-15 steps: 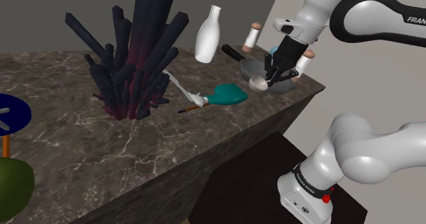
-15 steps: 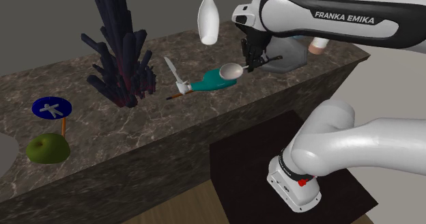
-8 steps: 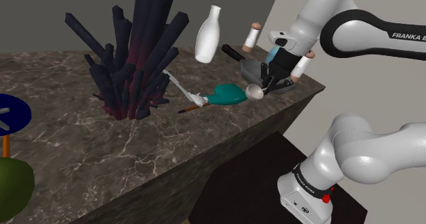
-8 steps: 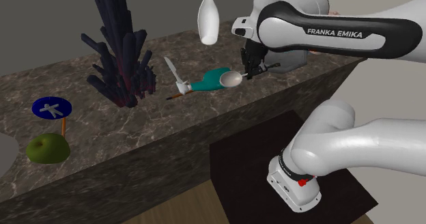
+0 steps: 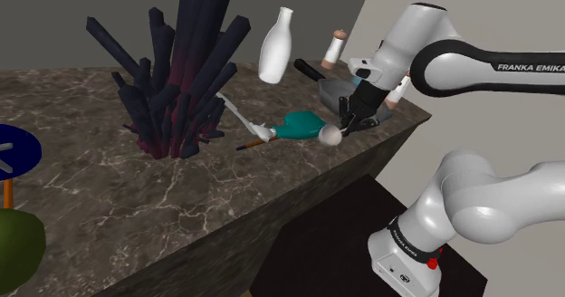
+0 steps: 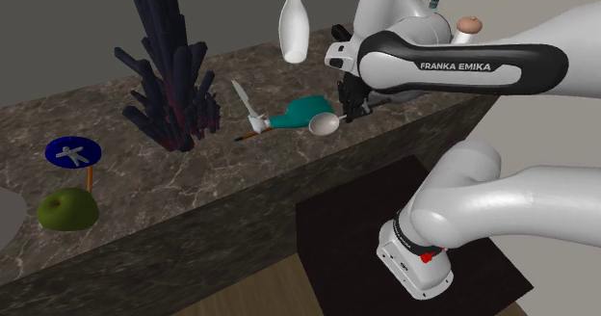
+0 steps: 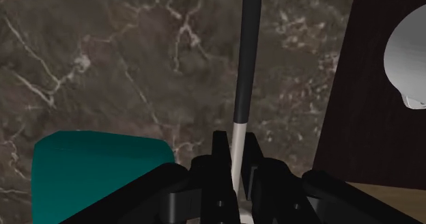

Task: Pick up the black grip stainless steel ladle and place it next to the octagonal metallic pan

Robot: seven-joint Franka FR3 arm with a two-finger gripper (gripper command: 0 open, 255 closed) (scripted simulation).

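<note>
The gripper pinches the ladle by its pale shaft, black grip pointing out ahead of the jaws, a teal thing just beside them. With the pan near, lower gently and release only once the ladle rests on the counter.

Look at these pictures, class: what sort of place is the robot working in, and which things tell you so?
Probably a home kitchen: a dark veined counter, a pan and a white bottle on it, and a ladle in the gripper.
</note>
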